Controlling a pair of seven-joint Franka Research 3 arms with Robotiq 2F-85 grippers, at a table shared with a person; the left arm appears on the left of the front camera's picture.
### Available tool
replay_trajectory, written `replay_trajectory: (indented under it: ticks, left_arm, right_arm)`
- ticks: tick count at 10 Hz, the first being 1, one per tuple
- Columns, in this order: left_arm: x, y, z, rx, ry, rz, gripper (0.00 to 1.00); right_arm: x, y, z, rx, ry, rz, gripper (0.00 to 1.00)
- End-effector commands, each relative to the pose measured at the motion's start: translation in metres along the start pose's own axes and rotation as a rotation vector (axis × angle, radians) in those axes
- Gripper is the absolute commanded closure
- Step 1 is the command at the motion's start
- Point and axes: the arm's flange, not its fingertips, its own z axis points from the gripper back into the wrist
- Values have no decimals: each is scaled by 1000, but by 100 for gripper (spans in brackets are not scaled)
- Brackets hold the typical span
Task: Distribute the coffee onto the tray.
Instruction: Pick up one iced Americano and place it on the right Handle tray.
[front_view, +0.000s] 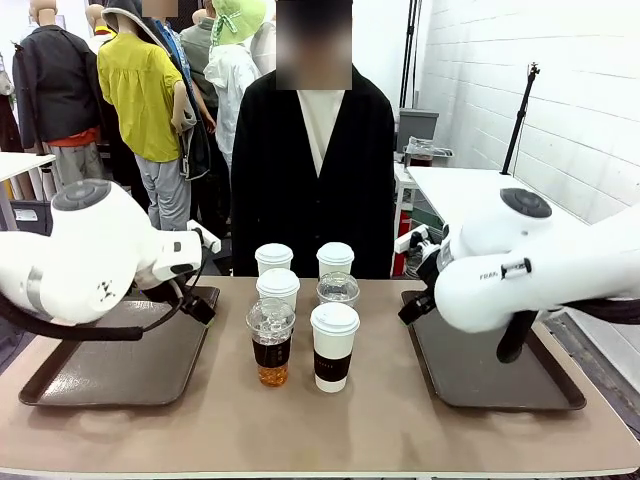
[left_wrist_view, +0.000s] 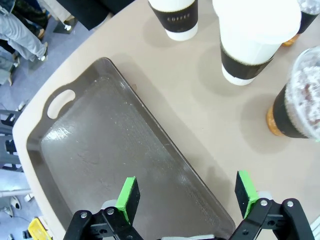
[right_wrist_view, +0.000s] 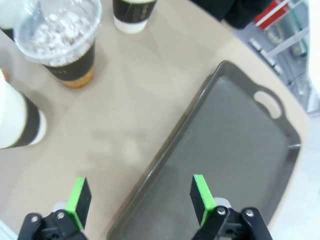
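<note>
Beige table (front_view: 380, 430), person (front_view: 310, 170) in a dark cardigan at the far side. Coffee (front_view: 334, 345): six cups clustered mid-table between two dark trays, none on either.

Readable print: "COFFEE" on the dark sleeve of a white paper cup (left_wrist_view: 175, 17), top cut off by the frame edge. Sleeve print on the other cups is too small to read.

My left gripper (left_wrist_view: 186, 194) is spread wide over the left tray (left_wrist_view: 100, 160), holding nothing. My right gripper (right_wrist_view: 141, 196) is likewise spread, empty, over the rim of the right tray (right_wrist_view: 235, 140).
</note>
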Motion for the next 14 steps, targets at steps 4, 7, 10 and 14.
replay_trajectory:
  ticks: [4, 7, 10, 14]
  left_arm:
    - [47, 7, 73, -77, 71, -56, 0]
    - [57, 2, 103, -60, 115, -70, 0]
    - [57, 13, 111, -113, 134, -141, 0]
    - [41, 32, 130, -238, -7, -310, 0]
  right_arm:
    - [43, -21, 64, 60, 0, 65, 0]
    - [53, -23, 94, 93, 3, 106, 0]
    - [50, -29, 99, 141, -14, 119, 0]
    - [27, -47, 115, 247, -149, 179, 0]
